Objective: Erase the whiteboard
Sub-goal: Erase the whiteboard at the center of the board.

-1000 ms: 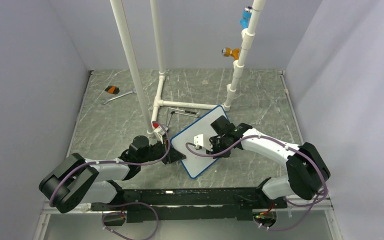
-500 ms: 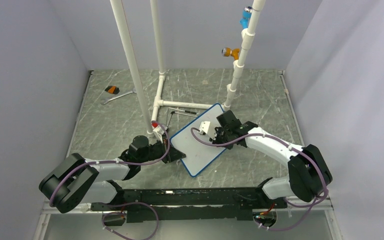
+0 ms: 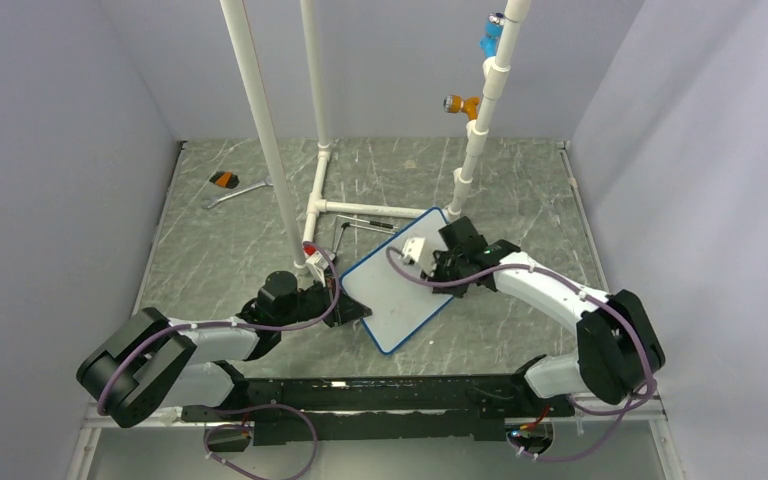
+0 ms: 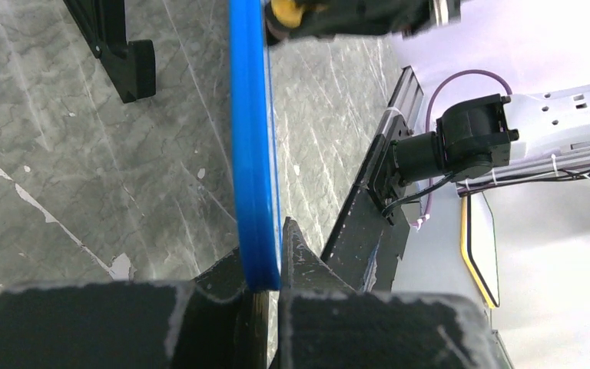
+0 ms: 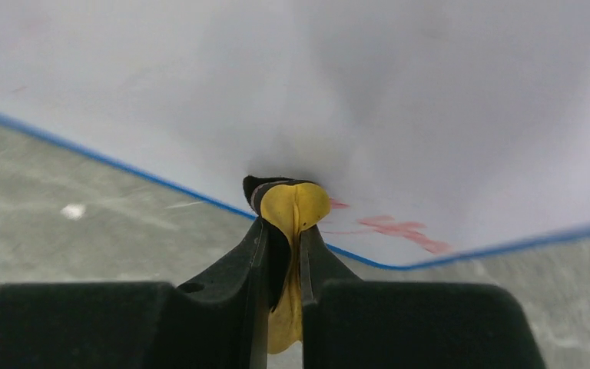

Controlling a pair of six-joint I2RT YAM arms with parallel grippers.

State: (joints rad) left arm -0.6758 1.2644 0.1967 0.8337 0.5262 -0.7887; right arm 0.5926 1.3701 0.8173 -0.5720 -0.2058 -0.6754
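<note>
Left hand [image 4: 265, 265] clamps whiteboard [image 3: 395, 300] edge, steadying it; right hand [image 5: 284, 231] pinches yellow eraser [image 5: 293, 206] against the face, beside red marks [image 5: 399, 228].

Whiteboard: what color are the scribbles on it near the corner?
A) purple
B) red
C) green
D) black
B: the right wrist view shows red smears on the whiteboard by its blue-edged corner, next to the yellow pad that the right gripper holds.
</note>
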